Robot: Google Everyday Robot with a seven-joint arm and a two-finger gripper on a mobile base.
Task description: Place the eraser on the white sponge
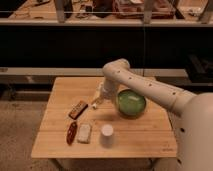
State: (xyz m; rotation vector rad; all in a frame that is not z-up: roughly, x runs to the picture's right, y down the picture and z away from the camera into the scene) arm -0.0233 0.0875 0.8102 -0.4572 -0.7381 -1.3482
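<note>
The eraser, a reddish-brown bar with a paler stripe, lies flat on the left part of the wooden table. The white sponge lies flat in front of it, near the table's front edge. The two are apart. My gripper hangs from the bent white arm over the table's middle, left of the green bowl. It is to the right of and behind the eraser and does not touch it. It holds nothing that I can see.
A dark red oblong thing lies just left of the sponge. A white cup stands to the sponge's right. A white jointed object lies under the gripper, partly hidden. Shelving stands behind the table.
</note>
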